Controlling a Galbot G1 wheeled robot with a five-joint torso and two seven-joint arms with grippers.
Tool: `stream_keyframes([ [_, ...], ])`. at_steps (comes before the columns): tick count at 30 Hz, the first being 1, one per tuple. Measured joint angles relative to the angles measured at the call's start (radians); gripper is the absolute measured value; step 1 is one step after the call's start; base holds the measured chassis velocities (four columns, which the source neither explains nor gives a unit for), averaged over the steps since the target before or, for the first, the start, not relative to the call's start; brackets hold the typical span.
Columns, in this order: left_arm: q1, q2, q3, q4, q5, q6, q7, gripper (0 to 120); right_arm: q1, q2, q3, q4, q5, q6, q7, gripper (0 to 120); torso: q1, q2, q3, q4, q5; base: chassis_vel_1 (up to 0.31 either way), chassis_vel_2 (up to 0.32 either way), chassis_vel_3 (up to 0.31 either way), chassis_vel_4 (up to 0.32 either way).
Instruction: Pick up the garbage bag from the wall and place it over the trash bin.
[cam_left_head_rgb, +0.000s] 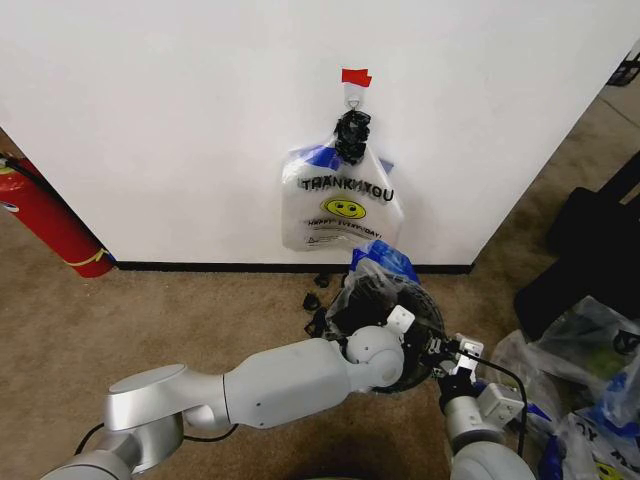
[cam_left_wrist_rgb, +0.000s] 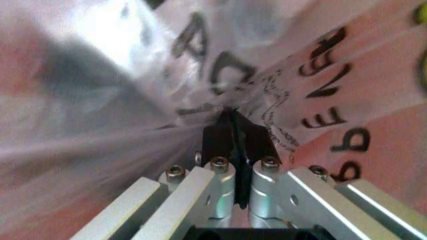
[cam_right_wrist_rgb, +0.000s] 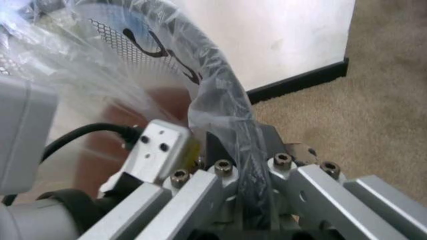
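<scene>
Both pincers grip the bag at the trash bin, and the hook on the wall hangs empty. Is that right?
Not quite. The hook is not empty: a THANK YOU bag hangs from it, as the head view shows. The rest holds: the left pincer and right pincer are both shut on the bag at the bin.

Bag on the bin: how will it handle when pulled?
Likely floppy: the bag bunches into creases where the left gripper pinches it. Probably thin and light: the trash bin mesh shows through. It may tear at the right gripper.
</scene>
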Motion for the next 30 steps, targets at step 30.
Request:
stream_keyframes([
  [30, 0.181, 0.465, -0.263, -0.740, 0.039, -0.228, 0.243, 41, 0.028, -0.012, 0.033, -0.070, 0.176, -0.027, -0.028, 0, 0.000, 0.000, 0.000, 0.0002, -0.0002, 0.000, 0.000, 0.000, 0.000],
])
